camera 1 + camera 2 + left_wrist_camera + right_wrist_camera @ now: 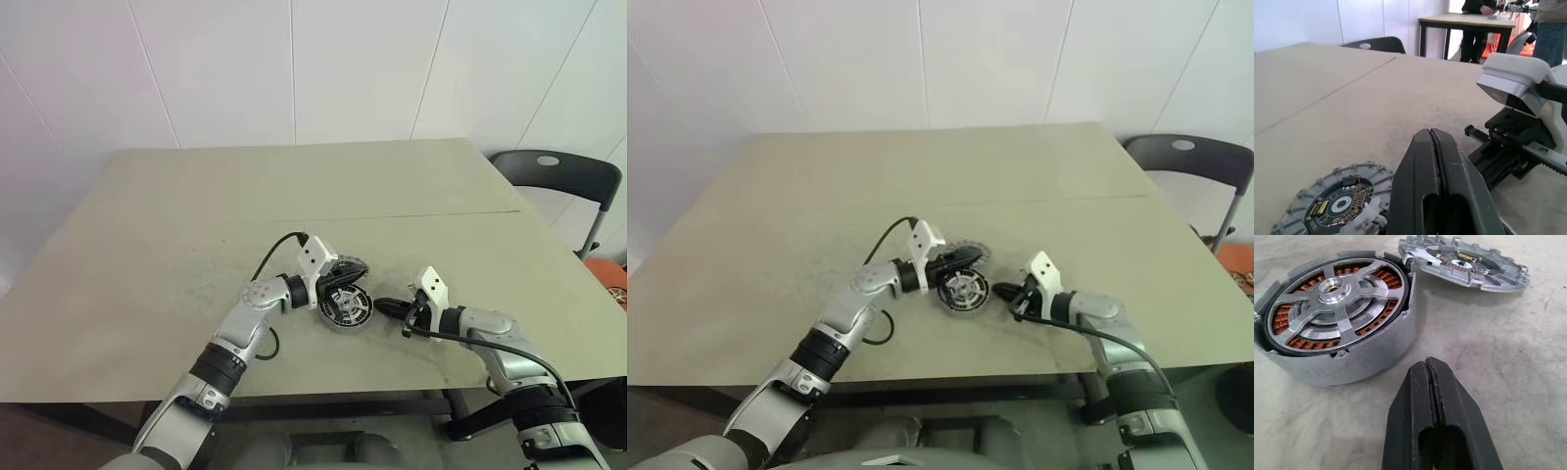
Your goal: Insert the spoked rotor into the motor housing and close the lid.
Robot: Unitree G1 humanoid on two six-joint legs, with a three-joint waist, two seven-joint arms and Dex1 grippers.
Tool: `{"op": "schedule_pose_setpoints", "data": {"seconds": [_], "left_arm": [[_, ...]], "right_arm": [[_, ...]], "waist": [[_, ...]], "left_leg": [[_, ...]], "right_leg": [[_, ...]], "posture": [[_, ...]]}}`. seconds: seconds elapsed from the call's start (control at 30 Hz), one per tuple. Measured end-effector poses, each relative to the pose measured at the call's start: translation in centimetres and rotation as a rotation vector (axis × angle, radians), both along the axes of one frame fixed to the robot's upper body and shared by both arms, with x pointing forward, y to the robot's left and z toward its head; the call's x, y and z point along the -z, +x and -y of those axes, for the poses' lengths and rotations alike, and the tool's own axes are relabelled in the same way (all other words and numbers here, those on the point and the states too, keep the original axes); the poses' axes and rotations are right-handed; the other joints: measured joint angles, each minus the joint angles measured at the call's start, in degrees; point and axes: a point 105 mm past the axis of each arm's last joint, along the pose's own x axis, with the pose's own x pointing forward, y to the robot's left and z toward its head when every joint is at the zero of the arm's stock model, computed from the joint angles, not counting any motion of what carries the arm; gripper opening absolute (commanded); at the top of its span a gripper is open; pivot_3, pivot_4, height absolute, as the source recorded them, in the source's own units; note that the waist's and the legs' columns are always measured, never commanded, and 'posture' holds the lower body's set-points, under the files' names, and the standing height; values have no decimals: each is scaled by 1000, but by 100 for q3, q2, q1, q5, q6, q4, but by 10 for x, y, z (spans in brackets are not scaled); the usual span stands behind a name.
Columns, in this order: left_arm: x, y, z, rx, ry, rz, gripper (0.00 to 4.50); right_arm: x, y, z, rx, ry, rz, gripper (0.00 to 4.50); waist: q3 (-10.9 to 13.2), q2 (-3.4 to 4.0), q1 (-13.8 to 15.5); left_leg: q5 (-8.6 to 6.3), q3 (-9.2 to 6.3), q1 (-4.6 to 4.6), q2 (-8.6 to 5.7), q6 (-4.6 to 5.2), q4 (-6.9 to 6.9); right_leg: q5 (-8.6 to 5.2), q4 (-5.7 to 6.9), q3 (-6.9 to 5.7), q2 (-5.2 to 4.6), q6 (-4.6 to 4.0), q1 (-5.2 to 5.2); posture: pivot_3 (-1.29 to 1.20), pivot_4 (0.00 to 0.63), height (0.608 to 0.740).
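Both arms reach inward over the beige table, meeting near its front middle. Left arm bent at the elbow, forearm running toward the centre, wrist turned so that the left gripper points about level and across toward the right side, just above and behind the motor housing. Its two black fingers pressed flat together, closed on nothing. Right arm coming in from the right edge, forearm low over the table, right gripper tilted a little downward and pointing left at the side wall of the housing, near it but apart. Fingers also pressed together, holding nothing. Motor housing standing upright on the table between the two grippers, with the spoked rotor already seated inside: pale spokes from a central hub, copper windings visible in the gaps. Lid lying flat on the table just behind the housing, inner face up with a small circuit part and ribbed rim showing, its edge very near the housing rim; touching or not, cannot tell. Housing not yet closed. Dark chair standing beyond the right corner of the table.
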Motion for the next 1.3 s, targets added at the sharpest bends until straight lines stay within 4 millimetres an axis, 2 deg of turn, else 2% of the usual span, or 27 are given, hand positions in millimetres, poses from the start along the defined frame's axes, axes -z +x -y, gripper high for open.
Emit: {"op": "schedule_pose_setpoints", "data": {"seconds": [0.13, 0.3, 0.43, 0.6, 0.7, 0.83, 0.9, 1.03, 1.13, 1.2, 1.27, 1.3], "left_arm": [[12, -2, -2, 23, 81, 10, 24], [25, -13, -4, 130, 165, -11, 24], [25, -12, -3, 182, 238, 36, 24], [26, -7, -2, 154, 256, 102, 24], [24, 3, -5, 75, 244, 165, 24], [15, 20, -21, -59, 204, 206, 24], [8, 18, -25, -57, 167, 220, 24], [9, -2, -37, -6, 104, 169, 24], [8, -13, -52, 13, 87, 139, 24], [7, -21, -65, 48, 105, 133, 24], [9, -23, -76, 53, 124, 121, 24], [10, -23, -81, 45, 131, 118, 7]], "right_arm": [[0, 1, 0, 6, -3, 2, 0], [1, 1, 0, 12, -3, 2, 0], [2, 2, -2, 21, -2, 7, 0], [2, 3, -4, 31, 0, 14, 0], [1, 4, -4, 40, 3, 19, 0], [-15, 16, 5, 96, 28, 78, 0], [-30, 22, 8, 108, 51, 125, 0], [-66, 20, 1, -8, 23, 218, 0], [-83, 11, -11, -147, -26, 252, 0], [-86, 3, -19, -256, -98, 258, 0], [-81, -4, -21, -352, -191, 249, 0], [-76, -7, -22, -405, -242, 245, 183]], "waist": [[0, 0, 6], [0, 0, 4], [-3, 2, -4], [-3, 2, 4], [-3, 2, 6], [-1, 2, 2], [-2, 3, 1], [-2, 5, 2], [-2, 5, -5], [-1, 6, -1], [-1, 7, 16], [0, 6, 20]], "left_leg": [[-1, 0, -2, -1, 2, 7], [-1, 0, 2, 0, 2, 9], [-1, -1, 9, 0, 2, 8], [-1, -2, 16, 0, 2, 12], [-1, -2, 13, 0, 2, 14], [-1, -2, 2, 0, 3, 9], [-1, -2, -2, 0, 2, 4], [-3, -1, -10, 0, 5, -3], [-3, -1, -7, 2, 5, 1], [-4, -1, -1, 3, 5, 5], [-4, -1, 2, 3, 5, 11], [-4, -1, 1, 2, 5, 14]], "right_leg": [[0, 0, 1, 0, -1, 3], [-1, 1, -1, 0, -2, 8], [-1, 1, -2, 0, -1, 15], [-1, 3, -3, 0, -1, 23], [0, 4, -3, 0, 1, 20], [4, 5, -3, 1, 6, 5], [5, 3, -3, 1, 8, -1], [5, 4, -1, 0, 8, -13], [4, 5, -2, 0, 5, -9], [0, 4, -3, 1, -2, 0], [-11, 0, -7, -1, -18, 10], [-11, -1, -7, -1, -18, 12]], "posture": [[0, 0, 740], [0, 0, 740], [0, 0, 740], [0, 0, 740], [0, 0, 740], [0, 0, 740], [0, 0, 740], [0, 0, 740], [0, 0, 740], [0, 0, 740], [0, 0, 740], [0, 0, 740]]}}
